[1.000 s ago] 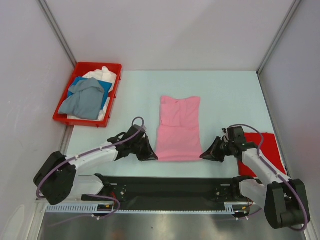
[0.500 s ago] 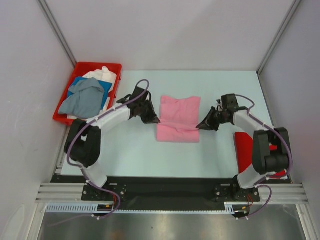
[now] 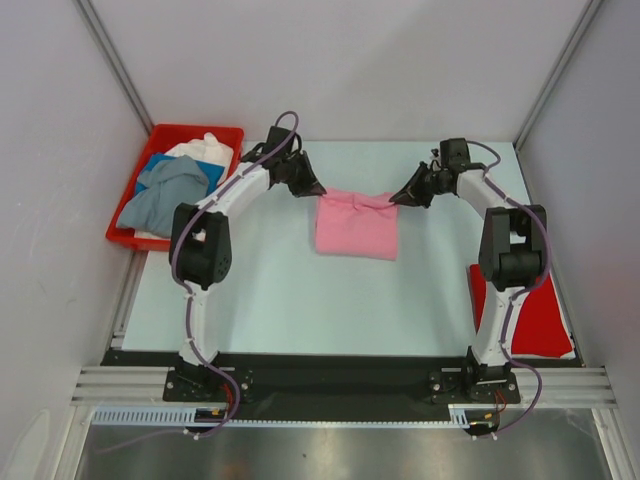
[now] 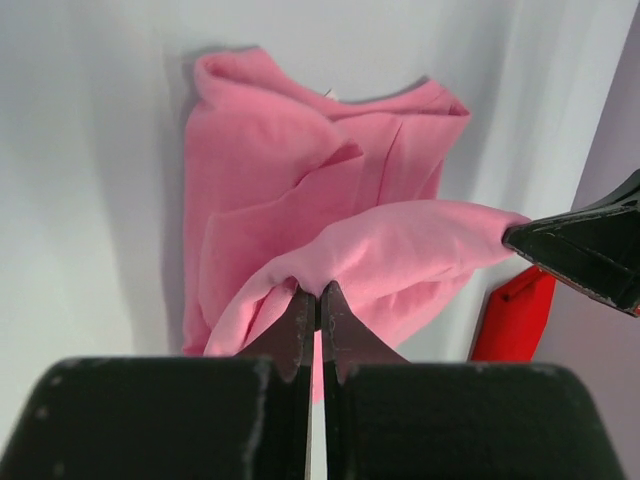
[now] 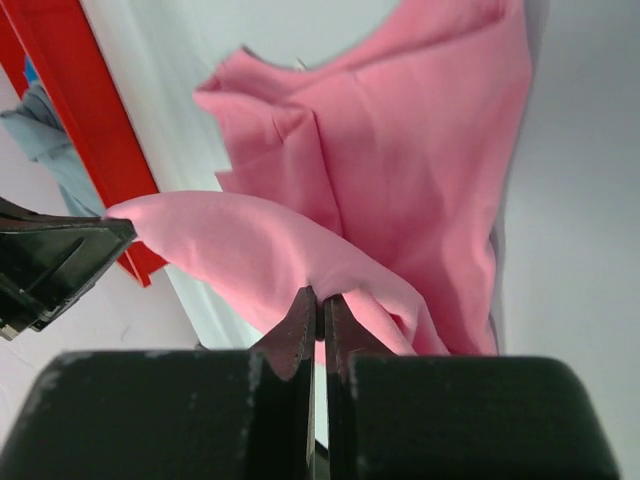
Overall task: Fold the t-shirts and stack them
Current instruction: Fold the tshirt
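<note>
— How much open room is there around the shirt?
— The pink t-shirt [image 3: 357, 232] lies in the far middle of the table [image 3: 290, 300]. There is bare surface on every side: a broad stretch toward the arm bases and a narrower strip up to the back wall [image 3: 330, 70]. The red bin [image 3: 122, 236] sits at the far left edge, close against the side wall [image 3: 50, 150]. It holds a grey-blue t-shirt [image 3: 170, 200] heaped over a blue t-shirt [image 3: 158, 167] and a white t-shirt [image 3: 208, 148]. A red t-shirt [image 3: 530, 320] lies flat at the right edge, partly behind the right arm.
— And the grippers?
— Both are clenched on the pink t-shirt's lifted fold. The left gripper [image 3: 312, 188] pinches its left end and the right gripper [image 3: 397, 198] its right end. In each wrist view the fingers [image 4: 296, 322] meet with only cloth between them. The fold hangs stretched between the two, above the layers lying flat on the table.
</note>
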You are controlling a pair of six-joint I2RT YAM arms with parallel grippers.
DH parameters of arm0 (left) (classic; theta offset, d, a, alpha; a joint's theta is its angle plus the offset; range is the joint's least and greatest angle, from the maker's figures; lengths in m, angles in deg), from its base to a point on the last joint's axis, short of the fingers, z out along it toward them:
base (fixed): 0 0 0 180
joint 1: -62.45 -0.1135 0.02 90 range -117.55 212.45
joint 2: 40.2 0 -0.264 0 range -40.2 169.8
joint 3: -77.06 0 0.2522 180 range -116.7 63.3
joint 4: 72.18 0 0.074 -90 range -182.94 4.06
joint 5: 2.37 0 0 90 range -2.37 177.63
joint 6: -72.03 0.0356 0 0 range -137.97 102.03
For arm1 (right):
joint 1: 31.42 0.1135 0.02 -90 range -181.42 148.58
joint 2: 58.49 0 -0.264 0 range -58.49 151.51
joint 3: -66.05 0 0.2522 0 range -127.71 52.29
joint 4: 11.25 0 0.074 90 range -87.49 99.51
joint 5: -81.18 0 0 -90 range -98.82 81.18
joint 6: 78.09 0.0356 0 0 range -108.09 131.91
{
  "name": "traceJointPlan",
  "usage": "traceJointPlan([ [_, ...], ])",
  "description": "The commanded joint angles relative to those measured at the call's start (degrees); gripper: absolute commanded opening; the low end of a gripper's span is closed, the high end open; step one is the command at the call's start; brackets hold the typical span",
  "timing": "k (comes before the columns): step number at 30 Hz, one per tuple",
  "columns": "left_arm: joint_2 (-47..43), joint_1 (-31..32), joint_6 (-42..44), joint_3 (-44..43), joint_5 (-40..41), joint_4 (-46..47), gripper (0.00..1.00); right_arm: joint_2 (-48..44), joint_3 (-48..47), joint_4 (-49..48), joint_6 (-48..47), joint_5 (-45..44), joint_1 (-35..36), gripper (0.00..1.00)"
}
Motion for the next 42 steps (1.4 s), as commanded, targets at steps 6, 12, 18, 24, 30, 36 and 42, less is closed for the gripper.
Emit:
traceJointPlan([
  [6,7.6,-1.0,-0.6,-11.2,-6.4,4.0,0.00,5.1,-8.1,0.2,0.9,1.6,-1.1,0.00],
  [12,11.0,-1.3,-2.0,-13.5,-6.5,5.2,0.00,9.1,-11.2,0.1,1.5,2.3,-1.9,0.00],
  [18,13.8,-1.6,-2.8,-15.9,-7.0,5.7,0.00,10.9,-13.5,-0.2,1.4,2.3,-3.0,0.00],
  [24,15.3,-2.3,-4.1,-17.1,-6.7,6.8,0.00,13.4,-16.0,-0.9,1.8,3.4,-3.6,0.00],
  [30,16.5,-3.0,-4.5,-17.9,-6.6,6.8,0.00,16.4,-18.0,-1.6,2.6,4.3,-3.7,0.03],
  [36,18.1,-3.5,-4.9,-19.3,-6.5,6.8,0.00,18.7,-20.9,-3.2,4.2,4.8,-3.8,0.04],
  [42,19.5,-4.1,-5.2,-20.5,-5.7,7.5,0.06,20.9,-23.4,-5.9,6.6,4.5,-4.1,0.07],
])
